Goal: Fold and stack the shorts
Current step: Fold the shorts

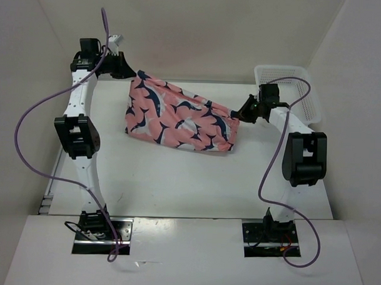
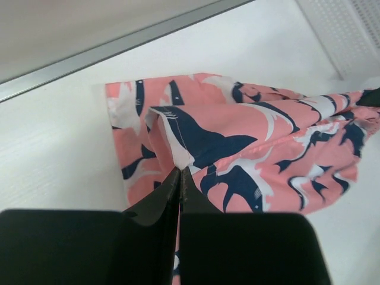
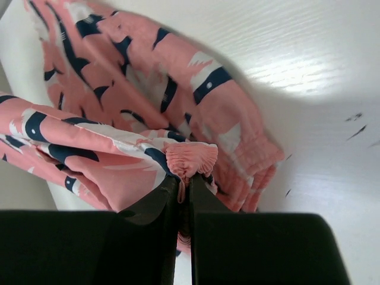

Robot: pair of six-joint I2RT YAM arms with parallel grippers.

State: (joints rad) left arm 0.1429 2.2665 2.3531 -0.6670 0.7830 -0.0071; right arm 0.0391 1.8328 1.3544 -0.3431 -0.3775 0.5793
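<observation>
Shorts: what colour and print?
Salmon pink with navy and white bird-like shapes; the shorts show best in the left wrist view.

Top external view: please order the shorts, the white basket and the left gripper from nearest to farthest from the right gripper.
1. shorts: clamped in the right gripper, stretching to its left.
2. white basket: just behind it, far-right corner.
3. left gripper: far left, at the shorts' other end.

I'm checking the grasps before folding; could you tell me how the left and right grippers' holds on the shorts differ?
The left gripper pinches a flat seamed edge; the right gripper pinches a gathered, ruffled bunch. The left gripper is by the back wall, the right gripper beside the basket. Both are shut on the shorts, stretched between them.
</observation>
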